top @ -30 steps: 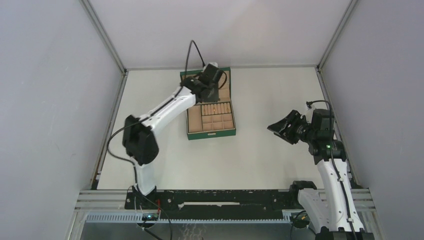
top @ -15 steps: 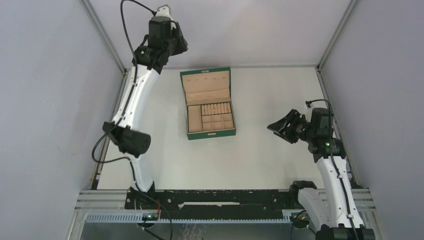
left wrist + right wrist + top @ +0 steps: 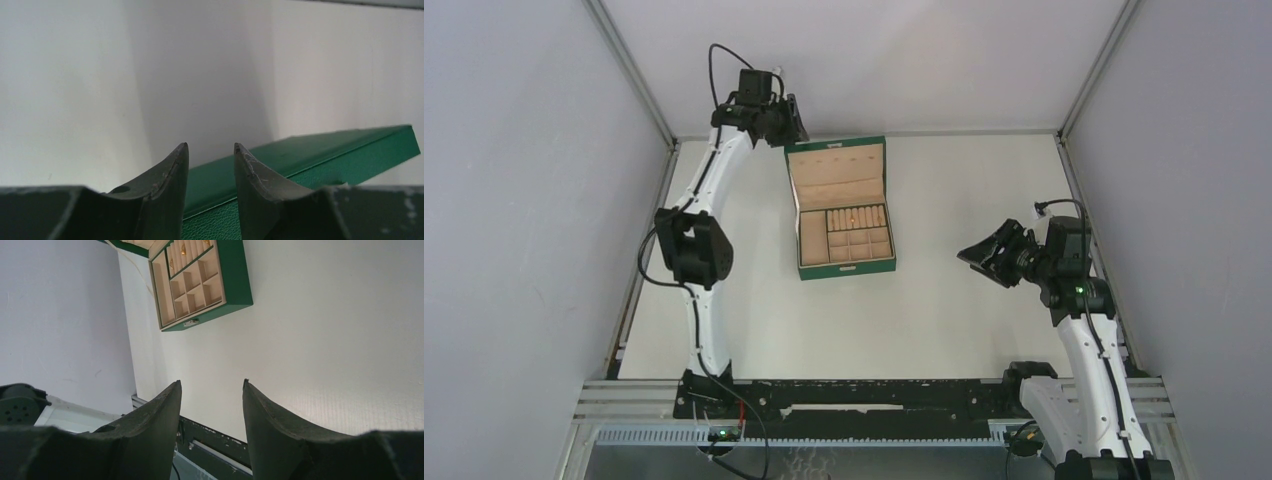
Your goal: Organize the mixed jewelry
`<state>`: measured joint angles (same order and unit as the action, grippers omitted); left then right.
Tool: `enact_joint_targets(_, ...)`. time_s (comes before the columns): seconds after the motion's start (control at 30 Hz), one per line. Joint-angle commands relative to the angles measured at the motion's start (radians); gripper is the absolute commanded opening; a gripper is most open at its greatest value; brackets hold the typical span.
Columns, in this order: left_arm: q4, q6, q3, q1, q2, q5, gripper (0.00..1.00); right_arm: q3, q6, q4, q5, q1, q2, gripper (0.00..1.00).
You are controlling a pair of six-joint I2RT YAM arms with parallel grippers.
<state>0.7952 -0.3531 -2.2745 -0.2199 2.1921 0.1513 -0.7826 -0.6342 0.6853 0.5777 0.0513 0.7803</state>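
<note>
Well, my left gripper [image 3: 210, 150] hovers at the back-left corner of the green box [image 3: 844, 268], my right gripper [image 3: 212, 385] well to its right, both parted and empty; tiny gold pieces [image 3: 183, 248] sit in its ribbed row.

The top external camera sits high above and behind the arm bases and looks steeply down, far enough off to take in the whole table [image 3: 964, 330], with the green box [image 3: 846, 268] toward its far half. The left wrist camera rides close behind the left gripper [image 3: 210, 146], raised and slanting down, facing over a green face of the box toward the white table top. The right wrist camera looks past the right gripper [image 3: 212, 383] across the table from well apart, with the box small at its upper edge. That box and the table are the parts all three views share.
</note>
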Motion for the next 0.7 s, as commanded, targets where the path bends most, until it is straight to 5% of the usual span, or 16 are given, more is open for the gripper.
enact_joint_targets(0.0, 0.011, 0.05, 0.207, -0.035, -0.18, 0.144, 0.43, -0.012, -0.006, -0.019, 0.001, 0.004, -0.014, 0.57)
enact_joint_targets(0.27, -0.079, 0.025, 0.698, -0.097, -0.486, 0.215, 0.42, -0.012, -0.013, -0.047, 0.001, 0.002, 0.011, 0.57)
enact_joint_targets(0.5, -0.106, 0.005, 0.83, -0.111, -0.653, 0.172, 0.43, -0.014, -0.032, -0.111, 0.009, -0.022, 0.053, 0.57)
enact_joint_targets(0.67, -0.152, -0.04, 0.883, -0.143, -0.634, 0.186, 0.4, -0.063, -0.043, -0.142, -0.092, -0.174, 0.105, 0.57)
